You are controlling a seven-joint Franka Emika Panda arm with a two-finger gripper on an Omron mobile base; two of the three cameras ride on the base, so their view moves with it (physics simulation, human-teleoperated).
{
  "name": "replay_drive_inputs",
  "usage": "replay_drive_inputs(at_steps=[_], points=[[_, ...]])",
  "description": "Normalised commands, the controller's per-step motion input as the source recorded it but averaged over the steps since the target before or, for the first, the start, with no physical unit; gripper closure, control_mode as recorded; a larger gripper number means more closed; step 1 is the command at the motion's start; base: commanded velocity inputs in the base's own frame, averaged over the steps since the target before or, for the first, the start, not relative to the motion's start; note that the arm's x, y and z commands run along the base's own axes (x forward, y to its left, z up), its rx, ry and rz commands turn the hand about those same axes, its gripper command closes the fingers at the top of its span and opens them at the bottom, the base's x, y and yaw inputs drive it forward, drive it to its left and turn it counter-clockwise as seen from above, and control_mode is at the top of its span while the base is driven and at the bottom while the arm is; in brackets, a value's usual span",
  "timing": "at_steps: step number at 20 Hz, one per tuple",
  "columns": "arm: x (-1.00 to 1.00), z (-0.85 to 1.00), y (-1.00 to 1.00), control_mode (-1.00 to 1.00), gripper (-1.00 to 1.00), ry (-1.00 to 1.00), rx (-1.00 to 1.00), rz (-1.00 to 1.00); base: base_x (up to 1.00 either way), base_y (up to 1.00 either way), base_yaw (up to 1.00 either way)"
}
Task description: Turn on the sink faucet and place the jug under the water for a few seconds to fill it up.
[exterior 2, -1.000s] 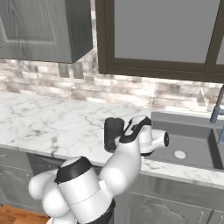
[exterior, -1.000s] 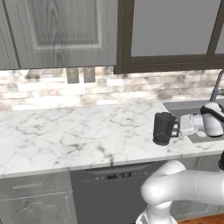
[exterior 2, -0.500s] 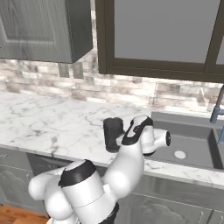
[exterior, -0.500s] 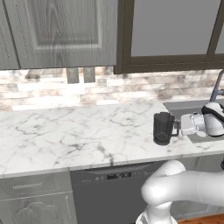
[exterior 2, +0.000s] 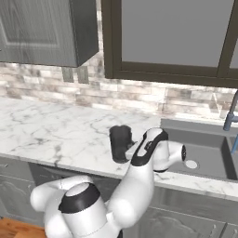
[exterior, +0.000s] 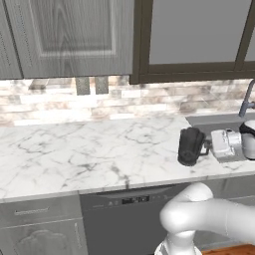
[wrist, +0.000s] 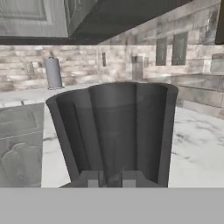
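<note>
Left base view is showing us a marble surface (exterior: 74,154) running under grey wall cabinets (exterior: 69,37) and a brick backsplash (exterior: 124,97) carrying two outlets (exterior: 92,85). We are seeing a dishwasher front (exterior: 129,219) below the surface edge. Nothing is standing between the jug (exterior: 190,146) and the sink (exterior 2: 204,155), which is lying just beyond the surface to the jug's right in this view. The faucet (exterior 2: 231,111) is rising at the sink's far edge, with a thin blue stream of water (exterior 2: 234,144) falling from it in the right base view.

We are finding the jug upright on the surface near its front edge, its handle turned toward the pincer (exterior: 205,145). The pincer is reaching in level from the sink side and is pinching the jug at that handle side. In the hand view the jug (wrist: 113,131) is looming right ahead of the fingertips (wrist: 92,180), which are pressed close together at its base. A grey canister (wrist: 53,72) is standing far off by the backsplash.
</note>
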Motion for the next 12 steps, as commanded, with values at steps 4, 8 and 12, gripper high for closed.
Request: replay_drive_inputs(at_steps=[4, 8, 12], points=[[-0.69, 0.59, 0.39, -1.0, 1.0, -0.18, 0.0, 0.0, 0.0, 0.0, 0.0], [-0.59, 0.65, 0.76, -1.0, 1.0, -0.04, 0.0, 0.0, 0.0, 0.0, 0.0], [-0.28, 0.5, 0.97, -1.0, 1.0, 0.03, -0.04, 0.02, 0.0, 0.0, 0.0]])
